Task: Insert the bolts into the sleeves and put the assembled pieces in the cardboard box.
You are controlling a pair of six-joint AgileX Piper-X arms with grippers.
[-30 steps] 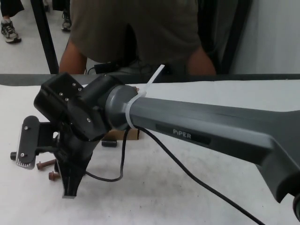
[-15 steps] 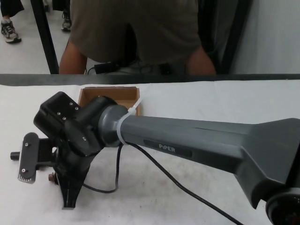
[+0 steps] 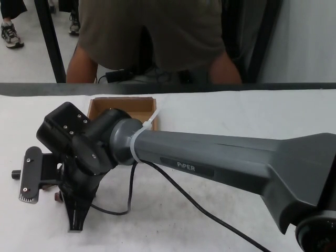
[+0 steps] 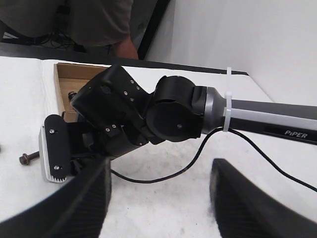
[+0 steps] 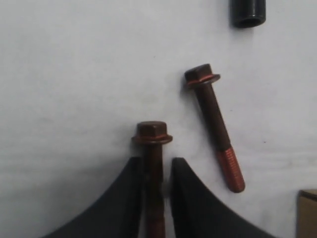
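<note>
Two rust-brown bolts lie on the white bench. My right gripper [image 5: 156,166] is down on the bench, shut on the shank of the nearer bolt [image 5: 152,135], whose head sticks out past the fingertips. The second bolt [image 5: 213,124] lies loose beside it, and a black sleeve [image 5: 247,12] lies further on. In the high view the right gripper [image 3: 76,223] points down at the near left, with a bolt [image 3: 56,197] beside it. My left gripper [image 4: 158,198] is open and holds nothing, facing the right arm's wrist [image 4: 124,119]. The cardboard box [image 3: 123,107] stands open behind that wrist.
The right arm's long grey link [image 3: 220,163] crosses the bench, a black cable [image 3: 173,189] looping under it. The black sleeve [image 3: 16,174] lies at the far left. A loose bolt [image 4: 28,158] lies left of the wrist. A person stands behind the far edge.
The right arm swung down and toward the near side, uncovering the cardboard box. In the last half second its gripper sank slightly onto the bolts.
</note>
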